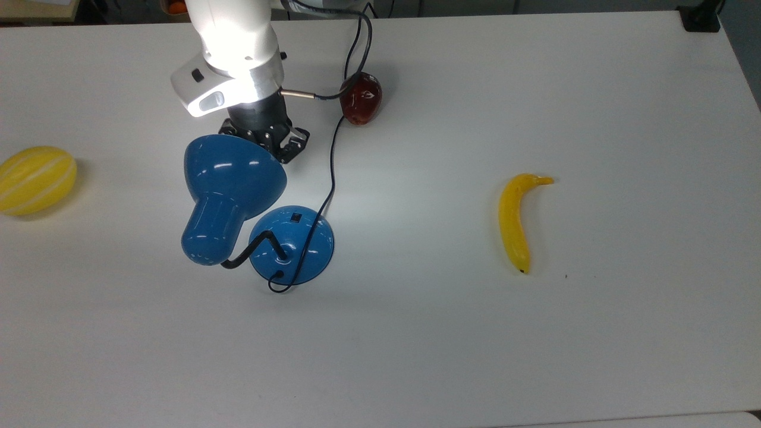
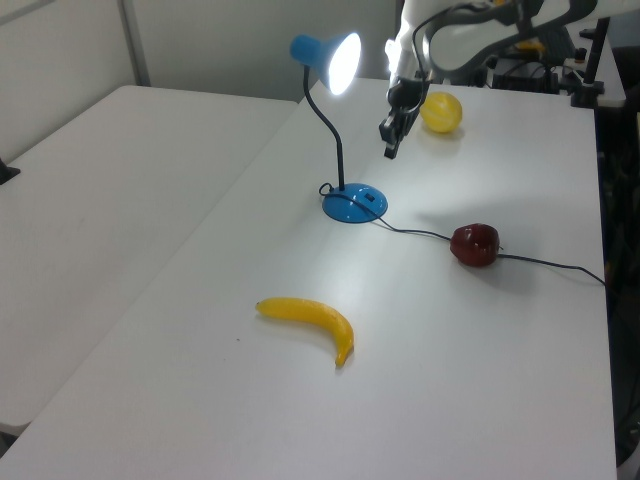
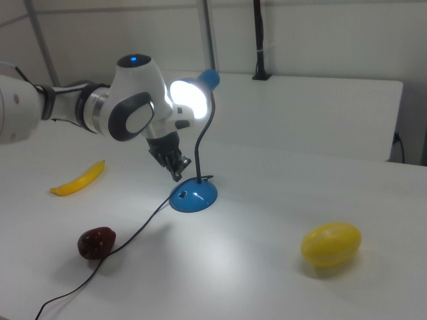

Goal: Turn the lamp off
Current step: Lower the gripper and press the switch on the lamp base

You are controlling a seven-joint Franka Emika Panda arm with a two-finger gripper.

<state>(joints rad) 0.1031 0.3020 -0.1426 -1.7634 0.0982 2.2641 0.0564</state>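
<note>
melon (image 1: 37,179): far on the top view's left, well clear of your path.
lamp (image 1: 255,214): mid-bench (image 1: 535,356), lit; switch (image 1: 295,218) faces up on the base.
hand (image 2: 390,142): hangs short of the base, angled toward the switch; fingers look pressed together; tips hidden behind the shade in the top view.
apple (image 1: 360,98): sits on the cord.
banana (image 1: 515,221): well apart.

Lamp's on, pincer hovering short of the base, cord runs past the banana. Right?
Not the banana. In the top view the lamp cord runs past the red apple; the banana lies apart, toward the top view's right. Lamp lit and pincer short of the base: correct.
</note>
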